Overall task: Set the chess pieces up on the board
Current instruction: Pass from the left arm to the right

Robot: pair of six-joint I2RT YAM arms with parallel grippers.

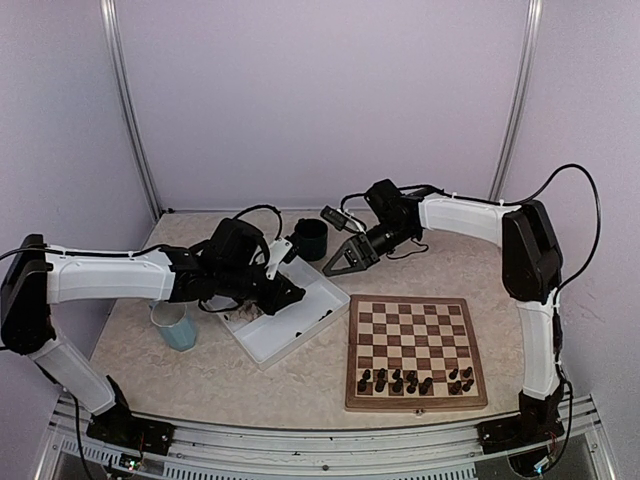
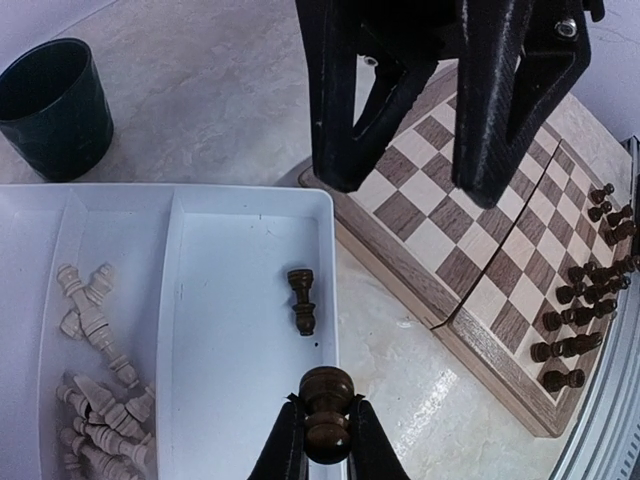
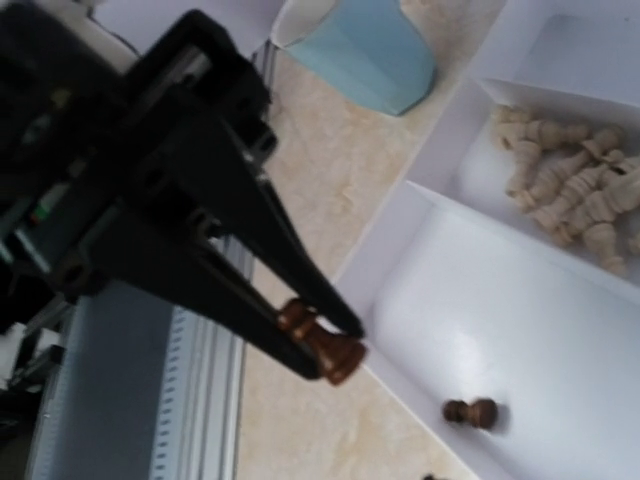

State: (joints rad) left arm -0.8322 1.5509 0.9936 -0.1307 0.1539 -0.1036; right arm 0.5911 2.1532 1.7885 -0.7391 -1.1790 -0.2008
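The left gripper point(image 2: 327, 420) is sitting closest to the left wrist lens, clamping the head of 1 dark chessman point(image 2: 327, 385). The chessman's long axis is running in line with the fingers, its base poking past their tips. The board point(image 2: 470, 270) is lying to its right, beyond the tray point(image 2: 230, 350) wall, with dark men point(image 2: 580, 300) standing along its near edge. The right gripper point(image 2: 408, 188) is hanging just ahead near the board's far corner, jaws apart and empty, and is probably the nearer arm for placing. 2 more dark pieces are lying flat in the tray.
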